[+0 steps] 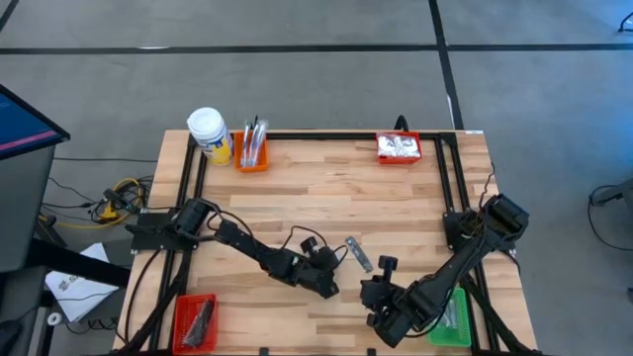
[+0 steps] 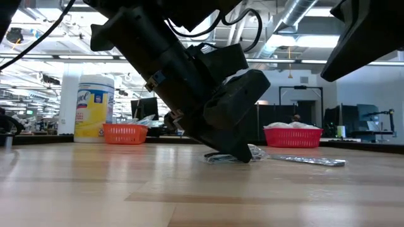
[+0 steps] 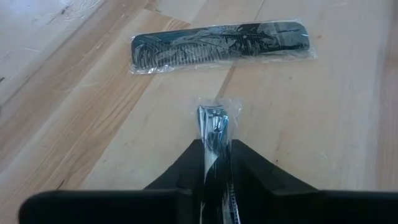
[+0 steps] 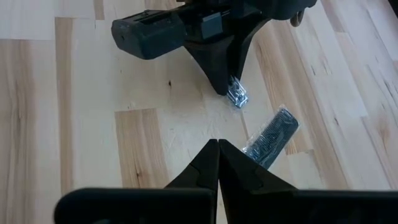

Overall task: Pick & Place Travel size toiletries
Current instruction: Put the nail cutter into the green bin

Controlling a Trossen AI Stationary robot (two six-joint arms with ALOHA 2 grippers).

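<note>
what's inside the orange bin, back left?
Orange bin holds several slim wrapped toothbrushes standing upright. Their lower ends and the bin's floor are hidden by its walls.

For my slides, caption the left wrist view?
Left gripper closing on a wrapped nail clipper, with a bagged black comb lying beyond on the wooden table.

A wrapped nail clipper is lying mid-table between the left gripper's fingers; a bagged comb is resting just beyond it, the right gripper hovering nearby.
</note>
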